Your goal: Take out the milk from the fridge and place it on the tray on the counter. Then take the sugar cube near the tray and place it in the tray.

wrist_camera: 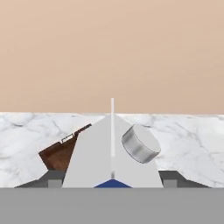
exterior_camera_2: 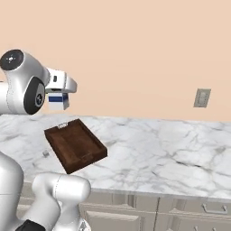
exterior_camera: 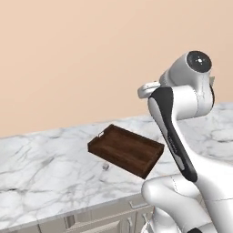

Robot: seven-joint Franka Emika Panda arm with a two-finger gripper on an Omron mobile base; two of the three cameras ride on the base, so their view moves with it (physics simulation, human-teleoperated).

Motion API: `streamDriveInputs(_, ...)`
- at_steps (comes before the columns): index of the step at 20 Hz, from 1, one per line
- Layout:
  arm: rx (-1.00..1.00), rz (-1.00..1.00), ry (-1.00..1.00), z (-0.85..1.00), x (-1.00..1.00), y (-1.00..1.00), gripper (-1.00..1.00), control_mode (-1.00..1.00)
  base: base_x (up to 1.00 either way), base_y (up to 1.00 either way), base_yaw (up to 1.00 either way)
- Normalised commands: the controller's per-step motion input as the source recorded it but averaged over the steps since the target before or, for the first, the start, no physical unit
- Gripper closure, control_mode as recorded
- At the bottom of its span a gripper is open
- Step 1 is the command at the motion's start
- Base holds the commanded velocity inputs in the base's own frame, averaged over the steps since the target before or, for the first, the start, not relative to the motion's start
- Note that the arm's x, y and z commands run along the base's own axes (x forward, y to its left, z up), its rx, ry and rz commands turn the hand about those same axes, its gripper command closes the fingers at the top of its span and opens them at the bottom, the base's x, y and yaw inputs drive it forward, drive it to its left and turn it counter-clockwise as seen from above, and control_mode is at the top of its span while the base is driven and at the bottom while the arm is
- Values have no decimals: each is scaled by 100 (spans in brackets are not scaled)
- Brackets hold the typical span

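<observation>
My gripper [wrist_camera: 112, 180] is shut on the milk [wrist_camera: 94, 157], a white gable-top carton with a dark blue band and a grey round cap [wrist_camera: 140, 143]. In the right base view the milk [exterior_camera_2: 57, 102] hangs in the air above and just behind the far left end of the tray [exterior_camera_2: 75, 145]. The dark brown wooden tray [exterior_camera: 126, 150] lies at an angle on the marble counter [exterior_camera: 41, 173] with nothing in it. A tiny white sugar cube [exterior_camera: 105, 166] sits on the counter close by the tray's near rim, also seen as the sugar cube [exterior_camera_2: 45, 154]. The fridge is out of view.
A plain beige wall backs the counter, with a grey outlet plate [exterior_camera_2: 201, 98] at the right. The marble top [exterior_camera_2: 162, 149] stretches far to the right of the tray. Panelled cabinet drawers [exterior_camera_2: 180, 212] run below the counter's front edge.
</observation>
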Motion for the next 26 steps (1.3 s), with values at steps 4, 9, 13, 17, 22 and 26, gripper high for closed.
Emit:
streamDriveInputs(4, 0, 0, 0, 0, 0, 0, 100, 100, 44, 6, -1)
streamDriveInputs(9, 20, 17, 0, -82, 45, 6, 100, -100, 0, 0, 0)
streamDriveInputs(13, 9, 42, 4, -99, 98, 0, 100, -100, 0, 0, 0)
streamDriveInputs(17, -13, 44, 16, -100, 100, 11, 100, -100, 0, 0, 0)
streamDriveInputs(22, -16, 37, 7, -89, 83, 47, 100, -100, 0, 0, 0)
streamDriveInputs(26, -14, 21, 0, -63, 39, 68, 100, -100, 0, 0, 0)
